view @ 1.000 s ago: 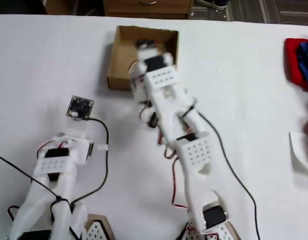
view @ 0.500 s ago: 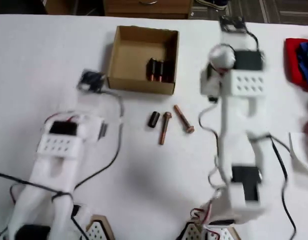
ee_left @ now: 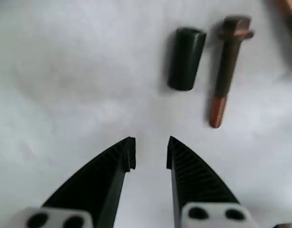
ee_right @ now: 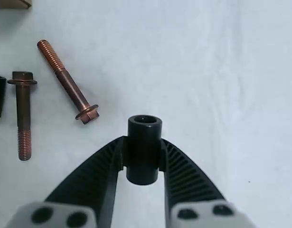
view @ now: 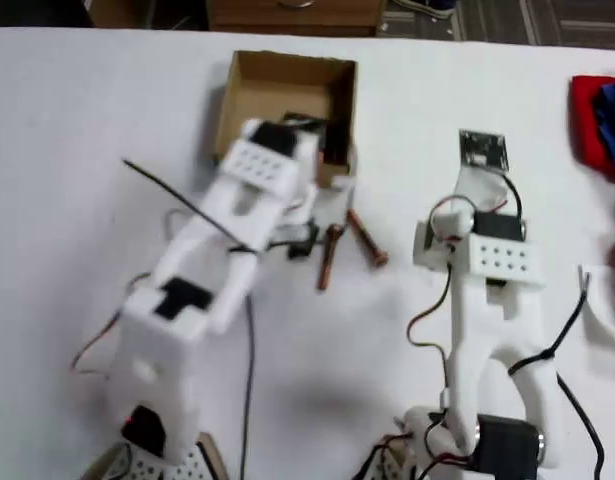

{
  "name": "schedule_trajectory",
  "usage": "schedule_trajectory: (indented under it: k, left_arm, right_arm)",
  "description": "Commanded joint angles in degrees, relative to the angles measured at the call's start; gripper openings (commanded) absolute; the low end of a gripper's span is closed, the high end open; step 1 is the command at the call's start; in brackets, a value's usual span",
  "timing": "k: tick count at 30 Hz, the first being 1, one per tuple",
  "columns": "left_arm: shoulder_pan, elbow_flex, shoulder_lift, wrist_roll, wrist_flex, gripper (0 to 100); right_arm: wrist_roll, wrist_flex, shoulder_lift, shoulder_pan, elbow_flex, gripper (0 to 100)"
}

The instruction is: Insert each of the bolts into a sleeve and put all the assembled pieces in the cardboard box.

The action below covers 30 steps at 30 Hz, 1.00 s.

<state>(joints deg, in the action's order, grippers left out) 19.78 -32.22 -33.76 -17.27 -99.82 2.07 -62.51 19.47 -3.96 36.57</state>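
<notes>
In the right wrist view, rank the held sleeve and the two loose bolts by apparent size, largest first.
1. Slanted bolt and straight bolt: alike in length, tied.
2. Sleeve in the right claw: shorter but thicker, and nearer the camera, so unsure.

A white table [view: 77,150] spans the room's foreground. Beyond its far edge stand a wooden cabinet [view: 287,15] and dark striped floor [view: 547,20]. Red cloth [view: 592,110] lies at its right edge.

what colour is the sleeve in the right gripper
Black cylindrical sleeve; clearest in right wrist view.
</notes>
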Motion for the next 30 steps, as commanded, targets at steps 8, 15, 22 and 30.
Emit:
schedule_trajectory:
  k: [8,15,22,30]
  left_arm:
    - [7.30,-13.05,-2.99,-0.88,-1.05,13]
    - [7.38,-12.44,-8.26,-0.88,2.55,13]
    - [7.30,-12.44,-12.04,-0.62,6.77,13]
    - [3.08,-11.91,-13.19,-0.44,7.21,13]
  right_arm:
    - [-0.18,7.96,-9.98,-2.95,0.44,2.3]
    - [-0.26,8.04,-10.77,-6.02,-0.26,2.3]
    - [-0.26,8.13,-10.77,-5.93,-0.26,2.3]
    - [-0.26,8.22,-10.77,-5.85,-0.26,2.3]
